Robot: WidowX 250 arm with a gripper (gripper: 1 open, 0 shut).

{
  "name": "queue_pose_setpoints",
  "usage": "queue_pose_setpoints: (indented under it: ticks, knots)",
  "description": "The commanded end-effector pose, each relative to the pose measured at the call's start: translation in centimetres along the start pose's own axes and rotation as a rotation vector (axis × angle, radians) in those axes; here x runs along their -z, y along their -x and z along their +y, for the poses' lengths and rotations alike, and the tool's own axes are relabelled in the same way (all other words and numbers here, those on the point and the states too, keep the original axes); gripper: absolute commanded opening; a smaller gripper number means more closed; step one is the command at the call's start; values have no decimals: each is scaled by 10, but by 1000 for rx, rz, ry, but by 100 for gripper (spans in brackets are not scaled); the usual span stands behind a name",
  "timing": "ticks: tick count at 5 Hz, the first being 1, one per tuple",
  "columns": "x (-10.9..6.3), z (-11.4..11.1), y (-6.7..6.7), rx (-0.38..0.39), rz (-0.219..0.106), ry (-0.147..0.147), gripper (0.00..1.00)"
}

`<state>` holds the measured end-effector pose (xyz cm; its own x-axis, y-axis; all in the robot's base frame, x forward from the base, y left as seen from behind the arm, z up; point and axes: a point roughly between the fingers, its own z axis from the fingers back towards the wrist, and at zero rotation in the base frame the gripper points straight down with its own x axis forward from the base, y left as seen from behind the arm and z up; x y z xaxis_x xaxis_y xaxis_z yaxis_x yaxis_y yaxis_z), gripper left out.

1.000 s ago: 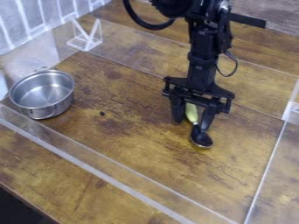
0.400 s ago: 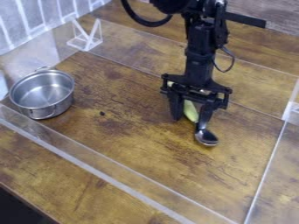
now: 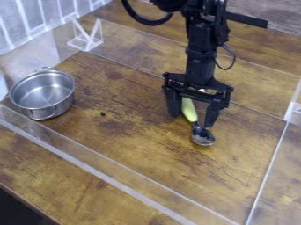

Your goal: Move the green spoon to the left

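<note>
The green spoon point(image 3: 193, 115) lies on the wooden table right of centre, its yellow-green handle between the fingers and its small shiny metal bowl point(image 3: 203, 135) pointing toward the near edge. My gripper point(image 3: 194, 115) points straight down over the handle. Its black fingers point(image 3: 174, 107) stand apart on either side of the handle, open and not clamping it. The upper part of the handle is hidden behind the gripper.
A round steel bowl point(image 3: 42, 91) sits at the left. Clear acrylic walls point(image 3: 112, 180) fence the work area along the near side and right. A small clear stand point(image 3: 84, 37) is at the back left. Bare wood lies between the bowl and the spoon.
The fingers are still open around the spoon's handle. The spoon's metal bowl still rests flat on the table. The arm itself has shifted slightly.
</note>
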<state>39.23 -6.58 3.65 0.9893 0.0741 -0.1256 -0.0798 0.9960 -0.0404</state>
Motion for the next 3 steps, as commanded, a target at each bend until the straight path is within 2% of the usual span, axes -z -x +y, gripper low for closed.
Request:
queue_pose_setpoints:
  ticks: [1, 3]
  knots:
    - [-21, 2, -9, -7, -54, 18, 0]
    - [-60, 4, -6, -5, -113, 38, 0]
